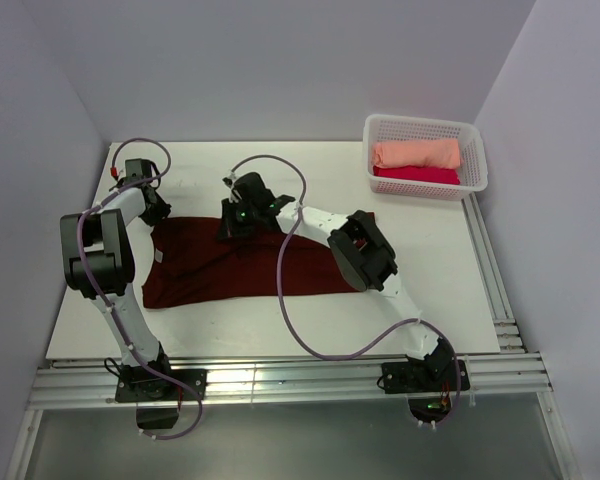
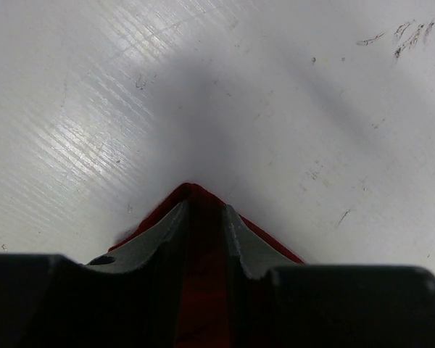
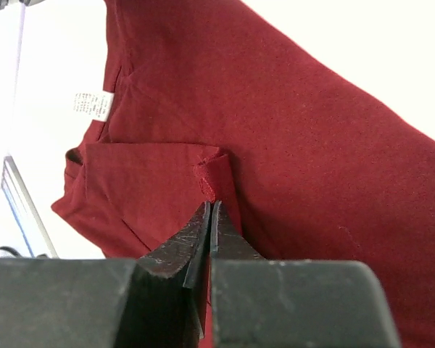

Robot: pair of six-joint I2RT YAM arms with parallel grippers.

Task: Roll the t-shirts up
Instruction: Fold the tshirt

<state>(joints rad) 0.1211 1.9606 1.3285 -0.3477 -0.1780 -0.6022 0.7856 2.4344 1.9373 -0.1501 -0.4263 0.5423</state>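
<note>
White tabletop (image 1: 430,300): left gripper (image 2: 203,210) is over dark maroon cloth t-shirt (image 1: 230,270) at a corner; right gripper (image 3: 209,206) pinches a fold, visible only on its wrist view.

The right claw (image 3: 211,210) tight on a small fold of the maroon t-shirt (image 3: 312,145), pale neck label (image 3: 93,104) at upper left.

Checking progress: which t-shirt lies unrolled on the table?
The dark maroon t-shirt, spread out on the table; the peach t-shirt and crimson-pink t-shirt sit rolled in the white basket.

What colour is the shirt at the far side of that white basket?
Peach. The shirt shows best in the top external view.
</note>
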